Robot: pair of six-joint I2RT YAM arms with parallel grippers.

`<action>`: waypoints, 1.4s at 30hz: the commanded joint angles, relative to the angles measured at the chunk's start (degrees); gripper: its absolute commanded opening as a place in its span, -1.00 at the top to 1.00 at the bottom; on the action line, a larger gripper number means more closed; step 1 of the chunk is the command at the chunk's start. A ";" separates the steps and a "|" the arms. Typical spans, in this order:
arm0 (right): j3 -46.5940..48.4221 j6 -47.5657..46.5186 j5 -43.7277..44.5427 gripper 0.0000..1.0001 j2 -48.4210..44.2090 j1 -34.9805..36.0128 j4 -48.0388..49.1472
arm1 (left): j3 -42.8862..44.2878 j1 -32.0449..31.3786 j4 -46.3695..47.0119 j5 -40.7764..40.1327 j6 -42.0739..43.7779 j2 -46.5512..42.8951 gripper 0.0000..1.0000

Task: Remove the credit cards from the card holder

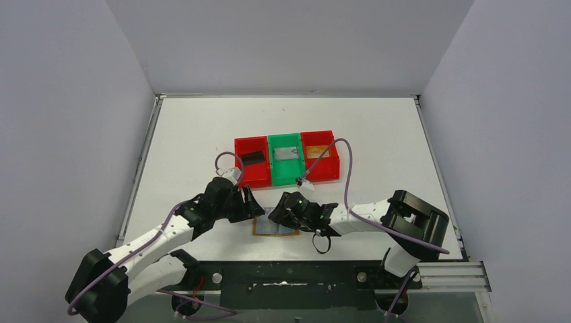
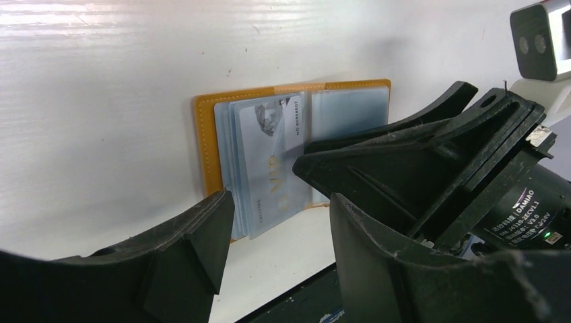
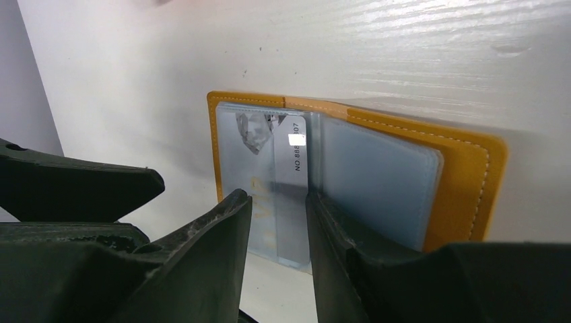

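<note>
The orange-tan card holder (image 1: 273, 230) lies open on the white table between my two grippers. In the left wrist view the card holder (image 2: 205, 145) shows a stack of pale credit cards (image 2: 269, 168) in its left panel, the top one marked VIP. My left gripper (image 2: 279, 225) is open just before the cards' lower edge, holding nothing. In the right wrist view my right gripper (image 3: 279, 225) is open with a narrow gap, its fingers (image 3: 337, 235) straddling the lower end of the silvery card (image 3: 293, 175), which sticks out of the holder (image 3: 471, 182).
A row of three bins stands behind the holder: red (image 1: 251, 161), green (image 1: 286, 158) and red (image 1: 320, 155), each with something flat inside. The right gripper's black fingers (image 2: 404, 151) cover the holder's right half in the left wrist view. The table's dark front edge is close.
</note>
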 commanded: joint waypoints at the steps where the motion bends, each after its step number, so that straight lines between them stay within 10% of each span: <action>1: 0.47 0.95 1.43 0.29 0.14 -0.49 -0.48 | 0.56 0.21 4.82 3.72 1.77 1.84 -0.06; 42: -0.67 1.80 5.58 0.34 -3.00 0.30 -2.82 | 4.82 -0.56 1.58 2.57 4.46 8.00 0.36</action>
